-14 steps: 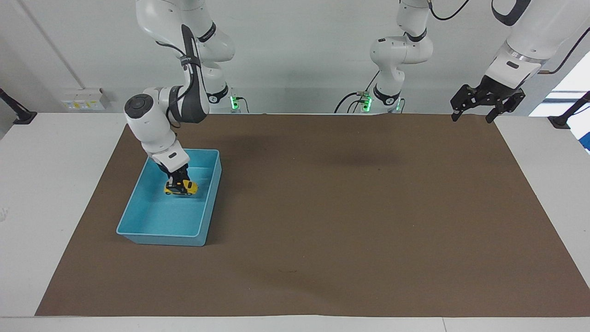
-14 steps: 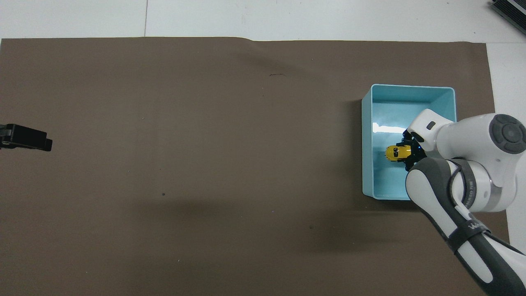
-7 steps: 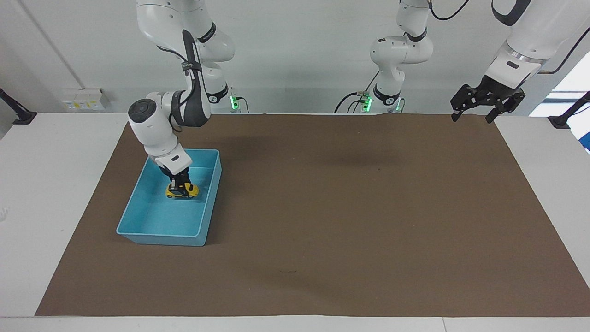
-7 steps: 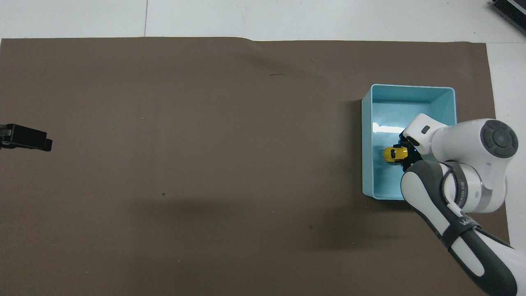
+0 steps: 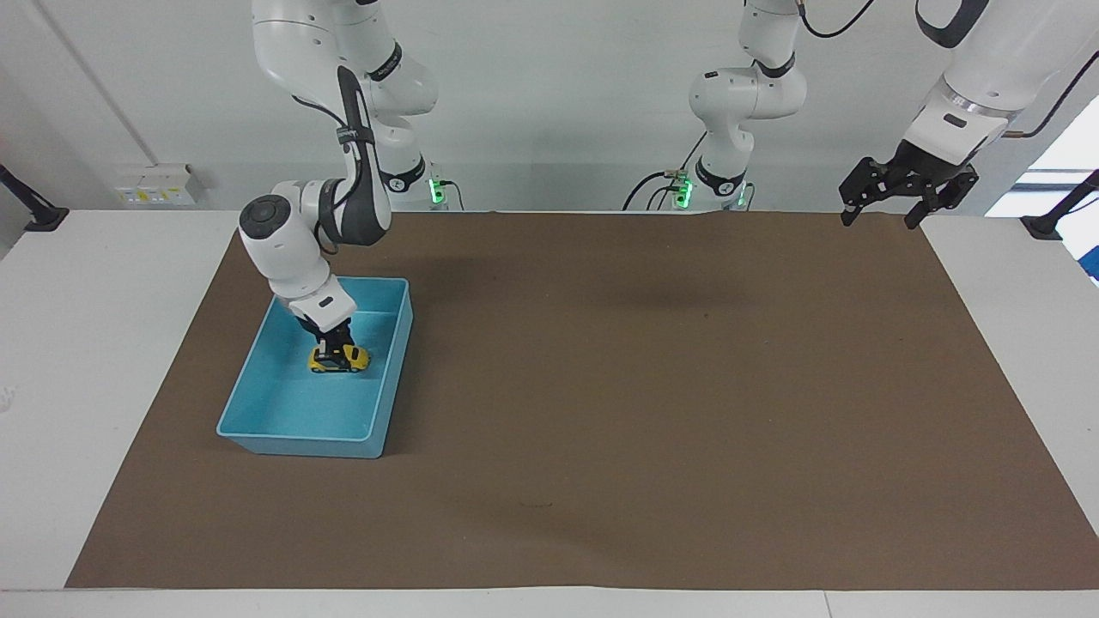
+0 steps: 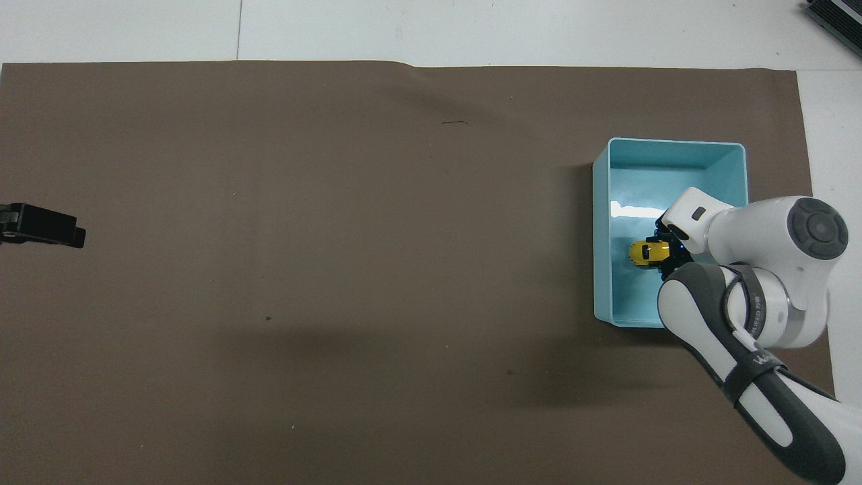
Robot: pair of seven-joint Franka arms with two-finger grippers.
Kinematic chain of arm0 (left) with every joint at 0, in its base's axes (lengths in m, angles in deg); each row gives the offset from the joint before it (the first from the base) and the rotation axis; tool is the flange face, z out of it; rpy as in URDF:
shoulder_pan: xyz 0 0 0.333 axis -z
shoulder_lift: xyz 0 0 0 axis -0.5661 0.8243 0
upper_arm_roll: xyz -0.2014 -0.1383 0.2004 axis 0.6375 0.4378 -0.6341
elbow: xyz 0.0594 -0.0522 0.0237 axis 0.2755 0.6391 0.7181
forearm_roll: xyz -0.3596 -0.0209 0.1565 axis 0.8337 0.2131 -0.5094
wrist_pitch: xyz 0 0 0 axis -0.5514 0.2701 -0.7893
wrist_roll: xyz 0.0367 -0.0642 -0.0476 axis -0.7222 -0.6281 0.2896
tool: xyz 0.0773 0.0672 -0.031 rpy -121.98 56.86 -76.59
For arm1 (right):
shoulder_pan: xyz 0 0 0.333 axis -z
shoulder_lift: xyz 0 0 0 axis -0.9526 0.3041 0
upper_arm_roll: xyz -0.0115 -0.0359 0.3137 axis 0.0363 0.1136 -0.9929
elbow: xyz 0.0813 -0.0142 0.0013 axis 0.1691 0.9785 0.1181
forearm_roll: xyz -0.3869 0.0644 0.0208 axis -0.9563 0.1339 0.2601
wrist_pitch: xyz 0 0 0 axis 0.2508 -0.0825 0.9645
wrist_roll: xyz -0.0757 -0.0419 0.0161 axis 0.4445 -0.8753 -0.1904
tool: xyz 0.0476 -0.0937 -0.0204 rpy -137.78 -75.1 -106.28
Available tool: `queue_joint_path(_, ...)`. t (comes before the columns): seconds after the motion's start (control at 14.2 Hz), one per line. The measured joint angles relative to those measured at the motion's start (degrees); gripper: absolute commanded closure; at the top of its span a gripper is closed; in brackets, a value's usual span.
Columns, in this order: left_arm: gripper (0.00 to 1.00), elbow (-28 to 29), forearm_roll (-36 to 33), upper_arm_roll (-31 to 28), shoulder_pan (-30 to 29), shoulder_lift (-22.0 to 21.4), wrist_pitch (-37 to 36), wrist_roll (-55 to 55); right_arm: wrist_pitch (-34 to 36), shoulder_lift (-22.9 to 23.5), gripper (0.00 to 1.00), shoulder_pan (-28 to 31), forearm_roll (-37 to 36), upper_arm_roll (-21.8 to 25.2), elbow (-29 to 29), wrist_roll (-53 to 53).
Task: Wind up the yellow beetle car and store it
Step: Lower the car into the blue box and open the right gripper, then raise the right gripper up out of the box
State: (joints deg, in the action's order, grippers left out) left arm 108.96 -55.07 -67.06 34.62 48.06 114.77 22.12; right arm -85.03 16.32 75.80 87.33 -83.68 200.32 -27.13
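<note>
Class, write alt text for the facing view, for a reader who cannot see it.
The right gripper is shut on a yellow car inside a blue bin on a brown mat. The left gripper waits open in the air over the mat's corner.

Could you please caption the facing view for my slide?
Right gripper sets the yellow beetle car inside the blue bin.

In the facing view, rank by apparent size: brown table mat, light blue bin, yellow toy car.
1. Brown paper table mat, largest by far.
2. Light blue rectangular plastic bin.
3. Tiny yellow beetle-shaped toy car, smallest, inside the bin.
</note>
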Motion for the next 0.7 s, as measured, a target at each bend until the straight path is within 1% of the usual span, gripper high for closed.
queue_joint_path(0.14,0.0,0.0,0.0,0.0,0.0,0.0,0.0,0.0,0.0,0.0,0.67,0.0,0.0,0.0,0.0,0.0)
queue_joint_path(0.21,0.0,0.0,0.0,0.0,0.0,0.0,0.0,0.0,0.0,0.0,0.61,0.0,0.0,0.0,0.0,0.0)
queue_joint_path(0.28,0.0,0.0,0.0,0.0,0.0,0.0,0.0,0.0,0.0,0.0,0.37,0.0,0.0,0.0,0.0,0.0)
queue_joint_path(0.35,0.0,0.0,0.0,0.0,0.0,0.0,0.0,0.0,0.0,0.0,0.1,0.0,0.0,0.0,0.0,0.0)
queue_joint_path(0.42,0.0,0.0,0.0,0.0,0.0,0.0,0.0,0.0,0.0,0.0,0.0,0.0,0.0,0.0,0.0,0.0)
queue_joint_path(0.7,0.0,0.0,0.0,0.0,0.0,0.0,0.0,0.0,0.0,0.2,0.0,0.1,0.2,0.0,0.0,0.1)
